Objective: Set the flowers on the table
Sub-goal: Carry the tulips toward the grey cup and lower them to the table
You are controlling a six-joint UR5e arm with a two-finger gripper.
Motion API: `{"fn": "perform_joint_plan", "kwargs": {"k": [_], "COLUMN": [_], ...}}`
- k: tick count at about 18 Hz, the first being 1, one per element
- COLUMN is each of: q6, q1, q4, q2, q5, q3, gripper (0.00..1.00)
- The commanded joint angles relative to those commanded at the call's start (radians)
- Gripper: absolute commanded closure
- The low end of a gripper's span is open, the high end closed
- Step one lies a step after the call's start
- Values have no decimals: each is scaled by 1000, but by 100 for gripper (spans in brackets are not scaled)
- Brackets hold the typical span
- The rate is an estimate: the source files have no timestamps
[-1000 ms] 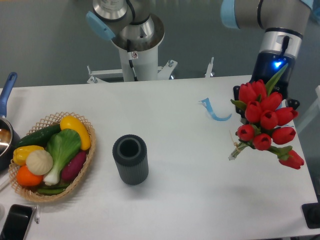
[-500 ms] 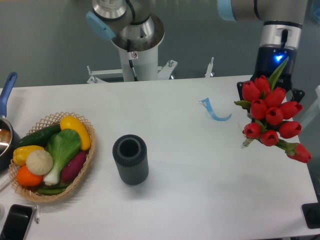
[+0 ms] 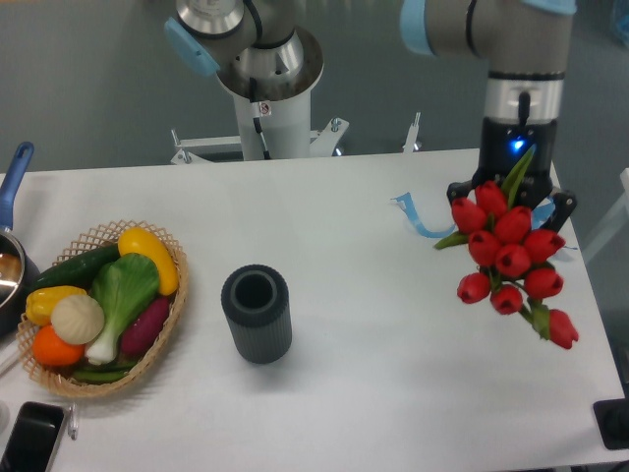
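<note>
Shifted left a bit since a second ago: the arm has carried the flowers point(image 3: 506, 258) inward from the right edge, so the bunch now hangs more squarely over the table point(image 3: 373, 324) instead of poking out toward the side. Good sign for the task imo, since there's plenty of bare white top under and beside them now to set them down on. They're not down yet though, they look like they're held up in the air, with no sign of them lying flat on the surface.

Gripper point(image 3: 511, 192) is right above the bunch, and the buds and a green leaf cover most of it. I can't actually see the fingertips or how wide they are, so I can't tell the opening for sure. My guess is it's clamped on the stems, because the flowers are hanging from it.

About the bunch itself: roughly nine red tulip buds packed close, glossy, heads facing the camera. One bud droops off at the lower right on its own stem, and a green leaf sticks out on the left. Stems are mostly hidden behind the heads.

Just beside them on the left there's a little curl of blue tape point(image 3: 421, 222) on the table.
</note>
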Motion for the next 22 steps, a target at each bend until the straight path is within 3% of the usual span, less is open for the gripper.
{"fn": "perform_joint_plan", "kwargs": {"k": [3,6,15,20,22], "q6": [66,152,169,166,164], "q1": [-58,-110,-204,-210,-210], "q4": [-52,-165,-186,-180,-173], "q2": [-18,-55,-235,-267,-272], "q5": [158,302,499,499,499], "q3": [-6,-6,9,9,11], "gripper": [57,57,56,55,48]}}
